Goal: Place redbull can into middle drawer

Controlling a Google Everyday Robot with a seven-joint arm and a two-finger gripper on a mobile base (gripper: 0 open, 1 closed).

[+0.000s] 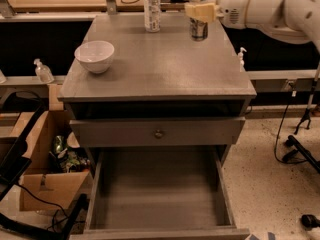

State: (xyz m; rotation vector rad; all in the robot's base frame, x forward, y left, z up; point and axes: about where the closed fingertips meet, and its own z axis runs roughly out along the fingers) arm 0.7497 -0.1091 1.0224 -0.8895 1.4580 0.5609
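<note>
One slim redbull can (198, 31), silver and blue metal with a shiny top, was held upright above the far right of the cabinet top (165, 69), a flat, matte grey wooden surface with square edges. A clear plastic bottle (151, 6) stood upright just left of the can, apart from it, also near the far edge. A round white bowl (94, 55) with a smooth glaze sat near the left edge, well apart from both.

Below the top, a grey drawer front (158, 130) with a small round metal knob (158, 133) was pushed almost in. Under it the middle drawer (160, 196) was pulled out toward the near side, as wide as the cabinet, its floor bare and flat between low side walls. A cardboard box (45, 184) holding clutter stood on the floor just left of the drawer.

Reaching in from the right, the smooth white arm (260, 6) ended at the gripper (198, 11), level with the can's middle. Its pale yellow fingers (192, 10) were closed around the can's body, covering its mid-section. The can's base hung well clear of the wood.
</note>
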